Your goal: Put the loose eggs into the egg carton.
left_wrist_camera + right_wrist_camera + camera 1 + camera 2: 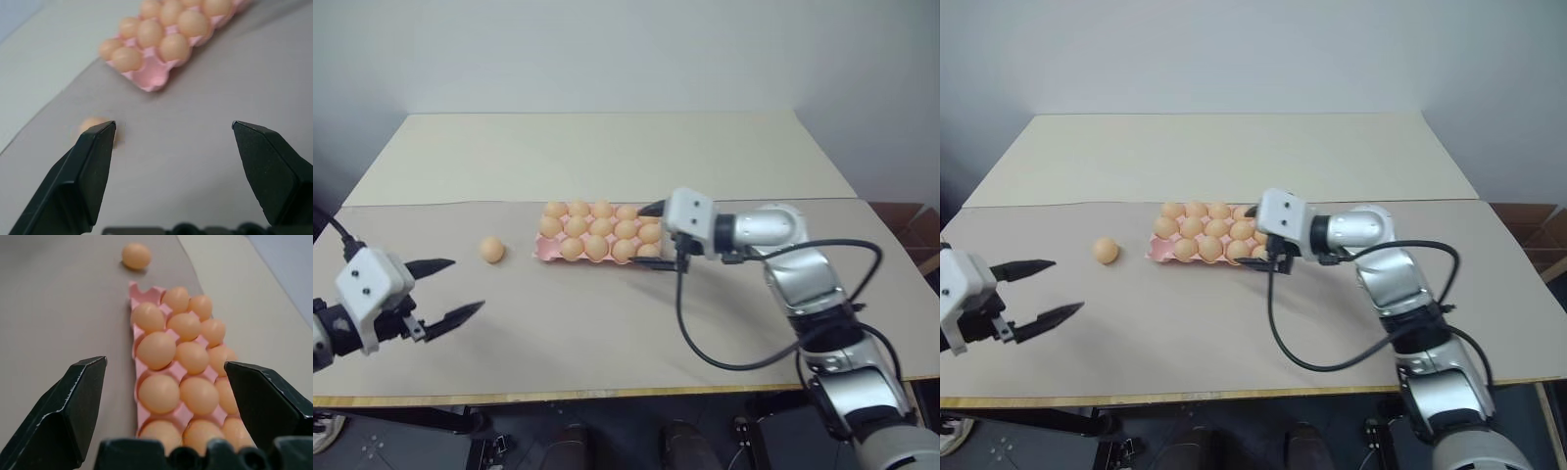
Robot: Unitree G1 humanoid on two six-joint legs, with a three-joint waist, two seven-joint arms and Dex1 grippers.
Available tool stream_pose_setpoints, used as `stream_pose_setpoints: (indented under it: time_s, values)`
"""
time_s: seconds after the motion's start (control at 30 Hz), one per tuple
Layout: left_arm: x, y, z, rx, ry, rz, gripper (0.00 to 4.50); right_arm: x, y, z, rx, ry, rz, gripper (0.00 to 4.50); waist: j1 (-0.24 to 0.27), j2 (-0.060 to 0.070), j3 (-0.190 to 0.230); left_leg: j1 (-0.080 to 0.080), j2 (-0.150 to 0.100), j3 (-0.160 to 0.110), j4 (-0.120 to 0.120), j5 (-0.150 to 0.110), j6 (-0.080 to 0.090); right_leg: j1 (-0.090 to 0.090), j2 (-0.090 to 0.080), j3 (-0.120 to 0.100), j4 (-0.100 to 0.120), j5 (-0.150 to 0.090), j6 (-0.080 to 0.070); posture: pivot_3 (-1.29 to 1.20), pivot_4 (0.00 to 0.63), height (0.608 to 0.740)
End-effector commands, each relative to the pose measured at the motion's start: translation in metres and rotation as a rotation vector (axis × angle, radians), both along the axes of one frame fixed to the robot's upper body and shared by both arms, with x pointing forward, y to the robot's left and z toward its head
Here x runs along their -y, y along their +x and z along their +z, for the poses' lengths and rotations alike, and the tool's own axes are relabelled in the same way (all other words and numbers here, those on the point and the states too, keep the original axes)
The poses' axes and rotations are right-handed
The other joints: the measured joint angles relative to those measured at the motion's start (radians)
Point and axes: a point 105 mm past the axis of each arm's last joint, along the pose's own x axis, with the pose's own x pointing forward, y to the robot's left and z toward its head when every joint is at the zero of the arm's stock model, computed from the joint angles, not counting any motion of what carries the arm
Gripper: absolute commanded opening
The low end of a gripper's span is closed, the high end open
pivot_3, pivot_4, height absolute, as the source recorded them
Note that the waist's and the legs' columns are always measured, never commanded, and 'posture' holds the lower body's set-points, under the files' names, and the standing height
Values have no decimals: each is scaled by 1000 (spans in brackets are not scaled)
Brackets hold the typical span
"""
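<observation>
One loose egg (pixel 491 249) lies on the table just left of the pink egg carton (pixel 546 252). The carton holds several eggs, and its front left corner cup (pixel 151 81) is bare. My left gripper (pixel 468 284) hovers open near the table's front left, pointing toward the loose egg (pixel 93 123), which one finger partly hides in the left wrist view. Empty and open, my right gripper (pixel 651 235) hangs at the carton's right end, its fingers spread across the eggs there. Its wrist view looks along the carton (pixel 144 293) to the loose egg (pixel 136 255) beyond.
The table is in two tones, a lighter panel (pixel 607 147) behind and a greyer sheet (pixel 607 323) in front. A black cable (pixel 705 343) loops from my right wrist over the table's front part. The front edge (pixel 607 395) runs close below my arms.
</observation>
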Motion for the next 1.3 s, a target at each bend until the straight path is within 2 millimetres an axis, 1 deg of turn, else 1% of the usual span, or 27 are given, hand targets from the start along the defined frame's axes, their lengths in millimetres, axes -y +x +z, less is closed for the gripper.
stream_pose_setpoints:
  time_s: [0.03,0.17,0.3,0.4,0.47,0.6,0.73,0.8,0.9,0.97,1.07,1.17,1.3]
  values:
    - [-7,3,2,20,24,45,4130,12,-14,12,14,-11,31,4486,0,0,0,0,0,0,0,0,0,0,0,0,0,0,0,0,150,740]
    - [-3,-2,1,9,16,26,4130,24,-25,12,-10,-45,41,4486,1,0,0,-1,1,0,0,0,0,-1,-1,0,0,0,0,0,150,740]
    - [-1,-2,-1,7,16,24,4130,27,-30,13,-20,-53,36,4486,3,0,0,0,1,0,0,0,0,1,-1,0,0,0,0,0,150,740]
    - [-1,3,-2,17,-1,48,4130,27,-31,14,-17,-49,25,4486,4,0,0,0,1,0,0,0,0,1,-1,0,0,0,0,0,150,740]
    - [-7,13,2,50,-36,134,4130,26,-31,17,-15,-43,19,4486,6,0,0,0,1,0,0,0,0,1,-1,0,0,0,0,0,150,740]
    - [-16,42,6,103,-156,339,4130,24,-34,23,-9,-28,13,4486,21,-1,0,0,0,-1,1,0,0,1,-1,-1,0,0,0,0,150,740]
    - [-21,60,7,114,-257,439,4130,24,-36,23,-13,-23,-1,4486,28,-2,0,-2,-1,-1,2,0,0,0,-1,-1,0,0,0,0,150,740]
    - [-23,73,2,103,-297,475,4130,25,-38,23,-13,-22,-14,4486,30,-2,0,-3,-1,-1,2,0,0,0,-1,-1,0,0,0,0,150,740]
    - [-23,88,-11,79,-287,504,4130,27,-39,23,-17,-17,-33,4486,31,-2,0,-2,-2,-1,2,0,0,0,-1,-1,0,0,0,0,150,740]
    - [-19,103,-20,69,-328,518,4130,28,-39,22,-21,-15,-46,4486,31,-2,-1,-2,-2,-1,2,0,0,0,-1,-1,0,0,0,0,150,740]
    - [-14,115,-26,53,-369,515,4130,30,-39,21,-18,-21,-64,4486,32,-2,-1,-3,-2,-2,3,0,0,0,-1,-1,0,0,0,0,150,740]
    - [0,127,-33,50,-371,454,4130,32,-39,20,-13,-22,-88,4486,32,-3,-1,-4,-2,-2,3,0,0,-1,-1,-1,0,0,0,0,150,740]
    - [12,141,-41,31,-384,420,4130,36,-38,18,-5,-32,-118,4486,32,-3,-1,-4,-2,-2,3,0,0,0,-2,-1,0,0,0,0,150,740]
